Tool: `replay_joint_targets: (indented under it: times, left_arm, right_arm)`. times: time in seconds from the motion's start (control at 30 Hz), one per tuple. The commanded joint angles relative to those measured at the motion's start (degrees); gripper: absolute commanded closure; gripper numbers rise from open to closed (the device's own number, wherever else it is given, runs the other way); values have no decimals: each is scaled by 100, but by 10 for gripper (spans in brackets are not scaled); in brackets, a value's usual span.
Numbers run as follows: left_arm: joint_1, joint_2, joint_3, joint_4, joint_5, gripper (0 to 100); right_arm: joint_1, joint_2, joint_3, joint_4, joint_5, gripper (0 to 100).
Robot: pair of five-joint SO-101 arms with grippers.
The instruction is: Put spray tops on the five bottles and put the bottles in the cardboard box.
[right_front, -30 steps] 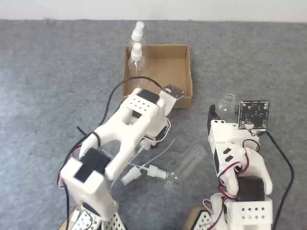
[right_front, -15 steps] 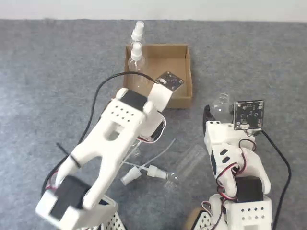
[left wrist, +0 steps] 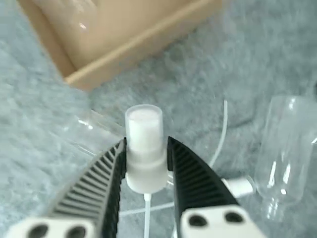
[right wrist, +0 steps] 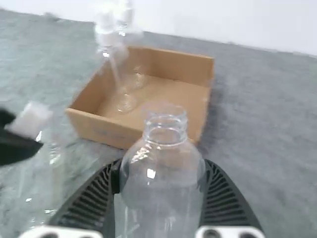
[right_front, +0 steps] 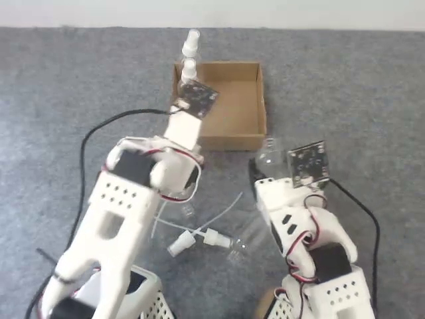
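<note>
My left gripper is shut on a white spray top whose thin tube hangs down, held above the carpet in front of the cardboard box. My right gripper is shut on an upright clear bottle with an open neck. In the high view this bottle stands lifted just right of the box's near wall. Two bottles with spray tops stand in the box's far left corner. The spray top also shows in the right wrist view, off to one side of the held bottle.
A clear bottle without a top lies on the grey carpet near the right arm. Another clear bottle lies under the left arm. Two loose spray tops with long tubes lie between the arms.
The left arm has swung up and toward the box, its wrist now over the box's near left corner. The right arm has carried the bottle leftward, closer to the left gripper.
</note>
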Motion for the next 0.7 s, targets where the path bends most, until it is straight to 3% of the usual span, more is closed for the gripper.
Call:
replay_joint_targets:
  times: [0.0,0.37,0.67]
  left_arm:
    - [-149,-782,92,-308,97,987]
    - [-677,-2321,743,-1029,519,987]
    - [-800,-3736,699,-1468,774,987]
  right_arm:
    - [-365,-119,246,-620,-18,925]
    - [-1218,-119,1609,-2932,0,926]
    - [-1534,-66,1732,-3134,0,926]
